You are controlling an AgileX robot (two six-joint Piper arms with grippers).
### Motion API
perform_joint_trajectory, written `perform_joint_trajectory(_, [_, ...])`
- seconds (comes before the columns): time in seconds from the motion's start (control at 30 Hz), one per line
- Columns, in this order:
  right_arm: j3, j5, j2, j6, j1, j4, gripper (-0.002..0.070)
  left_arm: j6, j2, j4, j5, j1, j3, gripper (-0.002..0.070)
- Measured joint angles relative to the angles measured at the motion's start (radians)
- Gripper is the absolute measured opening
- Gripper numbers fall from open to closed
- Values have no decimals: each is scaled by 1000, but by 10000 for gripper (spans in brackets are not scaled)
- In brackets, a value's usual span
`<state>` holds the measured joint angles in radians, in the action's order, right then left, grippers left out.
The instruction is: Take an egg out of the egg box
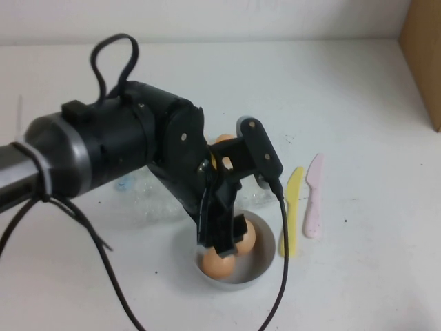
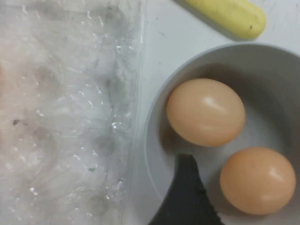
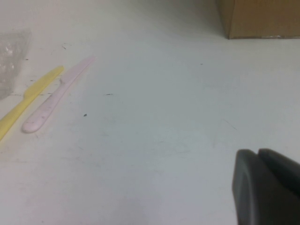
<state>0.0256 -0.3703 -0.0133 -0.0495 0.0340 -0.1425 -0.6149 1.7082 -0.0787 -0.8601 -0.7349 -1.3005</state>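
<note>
My left gripper's (image 1: 222, 241) fingers (image 2: 187, 197) are apart and hold nothing. From the left wrist view I see one black fingertip, above the grey bowl (image 1: 265, 265). It shows to the left of the gap between the egg (image 2: 205, 111) and a second egg (image 2: 258, 180). Both eggs lie loose on the bowl's floor, near each other. The fingertip touches neither one.

So I think the egg is out of the egg box (image 1: 148, 196) and I am letting it go. The egg box is the clear crinkly tray just beside the bowl, under my left arm. One more orange egg (image 1: 222, 140) peeks out behind the arm, on the far side. It looks to be in the tray, but the arm hides most of it.

To do this step well, I want to lift the left gripper straight up and slowly. If I dip down, a finger could bump an egg and make it roll or crack. I should hold the fingers wide until they are well above the bowl's rim. I should also watch the black cable hanging by the bowl, so that it does not drag the bowl along.

A yellow knife (image 1: 293, 210) and a pink knife (image 1: 313, 196) lie side by side, just past the bowl on the right.

My right gripper (image 3: 267, 187) waits low over bare table, well apart from the knives. A cardboard box (image 3: 262, 18) stands at the far edge.
</note>
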Motion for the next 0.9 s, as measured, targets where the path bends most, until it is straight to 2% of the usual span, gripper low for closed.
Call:
perform_joint_trajectory(0.07, [0,0,0,0,0,0,-17,14,-21,11,4,0,0,449])
perform_joint_trajectory(0.1, [0,0,0,0,0,0,-17,34,-38,22,9,0,0,412])
perform_joint_trajectory(0.2, [0,0,0,0,0,0,-17,91,-84,47,38,0,16,270])
perform_joint_trajectory(0.27, [0,0,0,0,0,0,-17,134,-140,59,95,0,72,111])
perform_joint_trajectory(0.37, [0,0,0,0,0,0,-17,169,-250,56,217,0,193,33])
perform_joint_trajectory(0.6, [0,0,0,0,0,0,-17,252,-536,3,453,0,515,1])
perform_joint_trajectory(0.9, [0,0,0,0,0,0,-17,355,-844,-7,413,0,606,0])
